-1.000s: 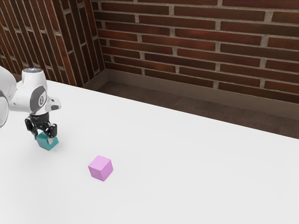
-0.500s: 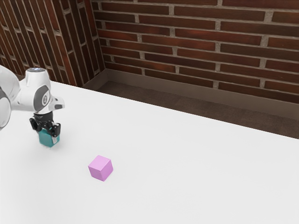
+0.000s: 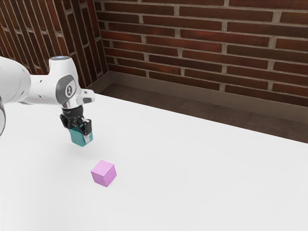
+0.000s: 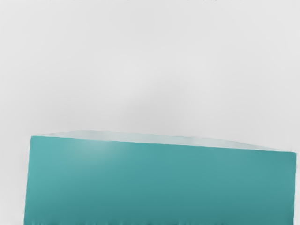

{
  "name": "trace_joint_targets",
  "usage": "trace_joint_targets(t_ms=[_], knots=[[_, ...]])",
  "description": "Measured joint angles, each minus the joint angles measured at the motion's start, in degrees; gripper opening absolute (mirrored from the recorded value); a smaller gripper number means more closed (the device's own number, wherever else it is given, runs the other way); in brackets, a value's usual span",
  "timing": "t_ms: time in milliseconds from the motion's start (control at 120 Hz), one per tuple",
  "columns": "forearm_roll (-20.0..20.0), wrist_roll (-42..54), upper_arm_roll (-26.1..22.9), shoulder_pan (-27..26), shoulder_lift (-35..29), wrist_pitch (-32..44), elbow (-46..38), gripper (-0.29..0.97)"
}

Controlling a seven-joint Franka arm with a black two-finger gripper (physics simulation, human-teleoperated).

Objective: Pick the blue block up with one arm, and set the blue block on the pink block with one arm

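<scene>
Blue block (image 3: 76,138) sits clamped between the gripper's (image 3: 80,132) narrowed fingers, left of frame, above the white table (image 3: 202,173); pink block (image 3: 103,173) lies lower right, apart.

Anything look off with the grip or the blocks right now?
Nothing stands out. The gripper holds the blue block between its fingers, lifted clear of the table. The pink block sits flat on the table, apart from it.
</scene>
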Motion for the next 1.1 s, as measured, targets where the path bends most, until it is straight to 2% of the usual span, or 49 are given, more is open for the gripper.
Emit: trace_joint_targets(t_ms=[83, 225, 442, 625, 900, 1100], knots=[[-1.42, -0.12, 2.12, -4.46, -1.80, -0.57, -1.78, 0.36], [-2.44, -0.98, 9.89, -17.26, -3.04, -2.66, -2.65, 0.36], [-2.59, -2.42, 13.88, -25.31, -5.40, -6.04, -5.35, 0.36], [-2.49, -3.26, 14.83, -28.79, -5.52, -8.31, -6.68, 0.36], [-2.13, -4.28, 15.10, -30.67, -5.43, -10.34, -8.87, 0.36], [-0.90, -4.73, 15.71, -30.87, -5.29, -11.39, -9.95, 0.48]])
